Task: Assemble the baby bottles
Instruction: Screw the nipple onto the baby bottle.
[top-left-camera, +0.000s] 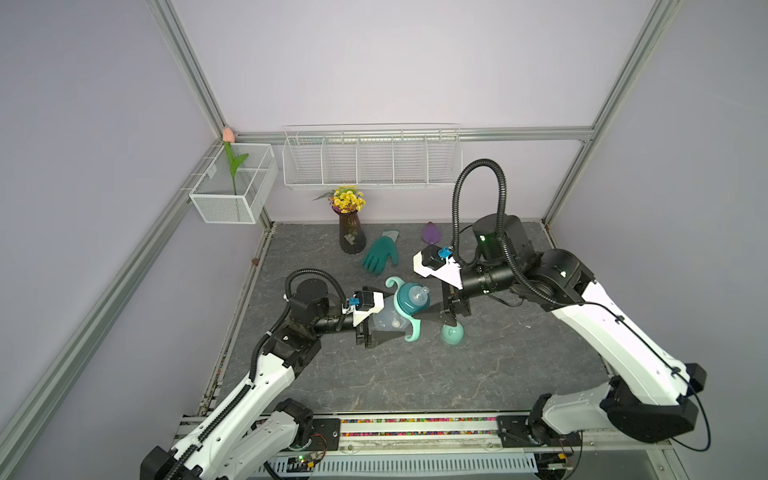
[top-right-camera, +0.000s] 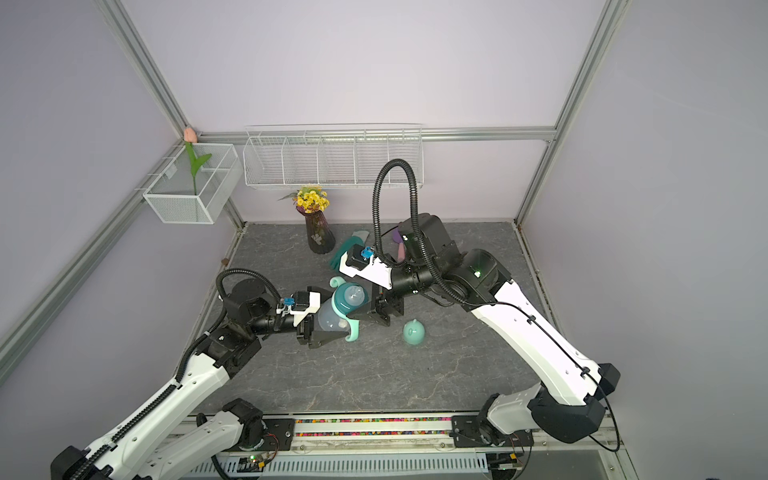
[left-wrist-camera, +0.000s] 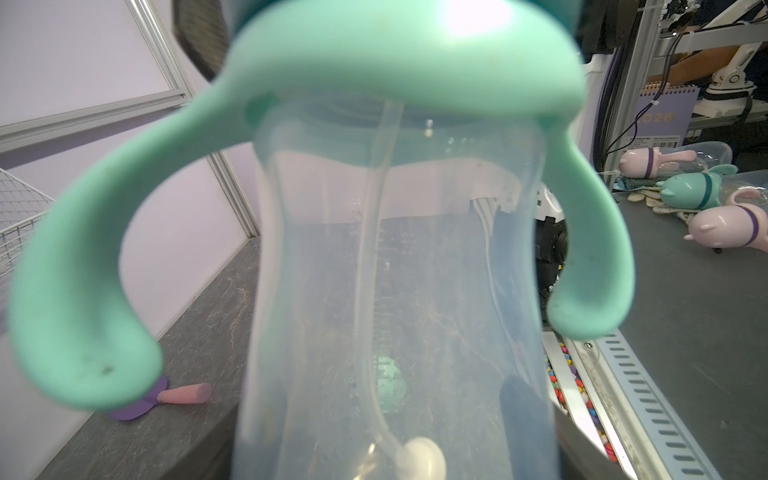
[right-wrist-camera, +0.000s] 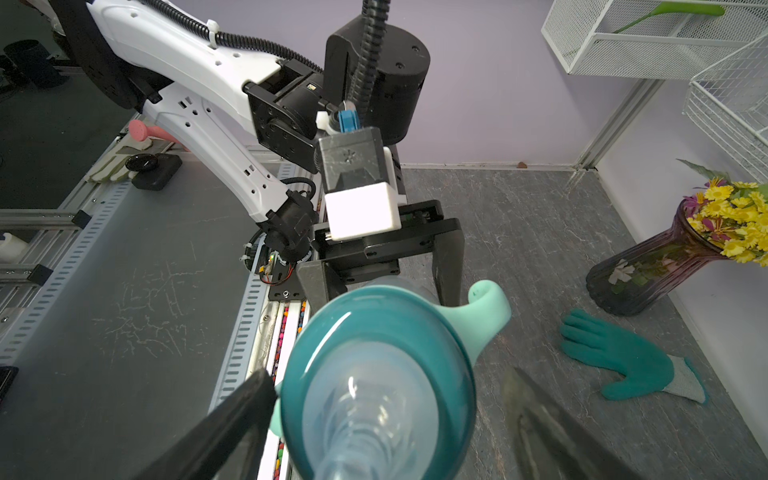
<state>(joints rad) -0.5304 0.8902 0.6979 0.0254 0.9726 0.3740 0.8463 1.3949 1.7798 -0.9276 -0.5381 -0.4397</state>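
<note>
Two arms are reaching in from the near edge of the grey table (top-left-camera: 374, 382), meeting around its middle; the left gripper (top-left-camera: 390, 318), pointing in from 9 o'clock, is clamping its jaws on either side of the frosted bottle body (left-wrist-camera: 436, 291), holding it off the table with its top leaning toward 2 o'clock; inside the body the thin white straw (left-wrist-camera: 368, 270) is hanging down to a pale weight, clear in the left wrist view; the mint handled ring (left-wrist-camera: 395, 62) is sitting round the neck, handles curling down both sides; the teal collar (right-wrist-camera: 374, 320) is sitting on top of the ring, a clear nipple poking out; the right gripper (top-left-camera: 424, 306), pointing in from 3 o'clock, is standing spread around that collar, one finger close against its rim and the other showing a gap in the right wrist view, so nothing is being pinched; at 4 o'clock of the bottle the mint domed cap (top-left-camera: 452, 333) is lying on the table, apart from everything; farther back, at 12 o'clock, the teal glove (top-left-camera: 379, 255) is lying flat; beyond it at 11 o'clock the dark ribbed vase (top-left-camera: 351, 235) is standing upright with yellow flowers.
</note>
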